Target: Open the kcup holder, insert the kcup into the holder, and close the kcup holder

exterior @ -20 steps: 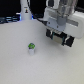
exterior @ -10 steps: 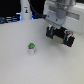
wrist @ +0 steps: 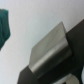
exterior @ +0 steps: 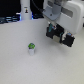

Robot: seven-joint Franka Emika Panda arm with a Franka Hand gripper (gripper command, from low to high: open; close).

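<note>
A pale, almost white tabletop [exterior: 25, 67] is filling most of the exterior view, running back to a dark band of background where a white bottle-like object [exterior: 25, 9] is standing near the far edge. The Panda arm [exterior: 62, 11] is reaching in from the upper part of the exterior view's right, its bulky white housing hanging over the table. Below that housing the gripper [exterior: 58, 36] is hovering above the surface, a dark block with blurred details (the fingers are not resolving clearly, so whether the jaws are spread or closed cannot be told). The kcup holder is not appearing in either view. The kcup [exterior: 31, 48] is sitting upright on the bare table, well apart from the gripper toward the exterior view's left, showing a green top over a small white body and casting a faint shadow beside it. In the wrist view a grey metallic slab [wrist: 50, 50] is lying close to the lens against the pale surface, with a teal-green shape [wrist: 4, 27] sitting at one edge.
</note>
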